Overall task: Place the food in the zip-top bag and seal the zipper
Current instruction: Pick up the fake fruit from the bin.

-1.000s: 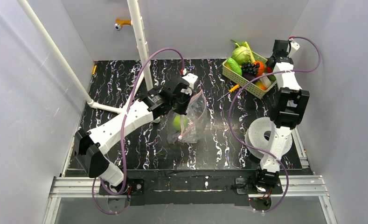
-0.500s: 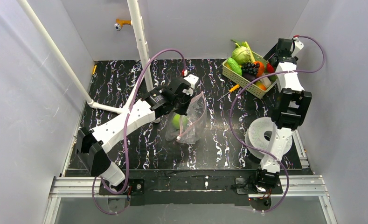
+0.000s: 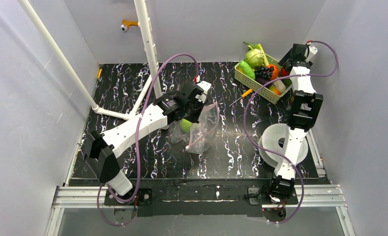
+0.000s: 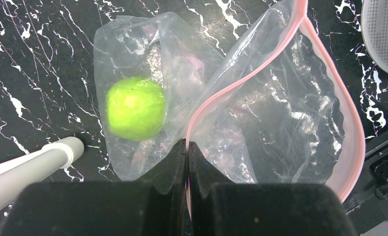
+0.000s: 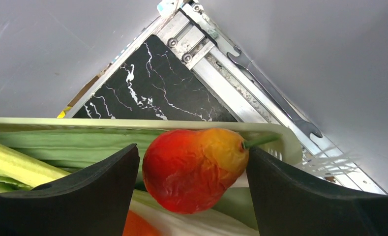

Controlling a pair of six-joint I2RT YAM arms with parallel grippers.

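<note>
The clear zip-top bag (image 3: 201, 130) lies mid-table with its mouth gaping. My left gripper (image 4: 187, 143) is shut on the pink zipper (image 4: 231, 86) strip at the near side of the mouth, and in the top view the left gripper (image 3: 194, 101) sits at the bag's far end. A round green fruit (image 4: 135, 108) rests inside the bag. My right gripper (image 5: 193, 150) is open over the basket (image 3: 253, 81), its fingers on either side of a red-and-yellow pear (image 5: 194, 162) with gaps on both sides. A dark grape bunch (image 3: 263, 71) and other food lie in the basket.
A pale cabbage head (image 3: 254, 57) and a leek fill the basket's far end. A white perforated disc (image 3: 275, 142) lies by the right arm. A yellow-handled tool (image 3: 242, 96) lies near the basket. A white pipe (image 3: 150, 44) stands behind the left arm, close to the bag.
My right gripper has opened above the basket and shifted slightly away. The left gripper has barely moved, still holding the zipper edge.
</note>
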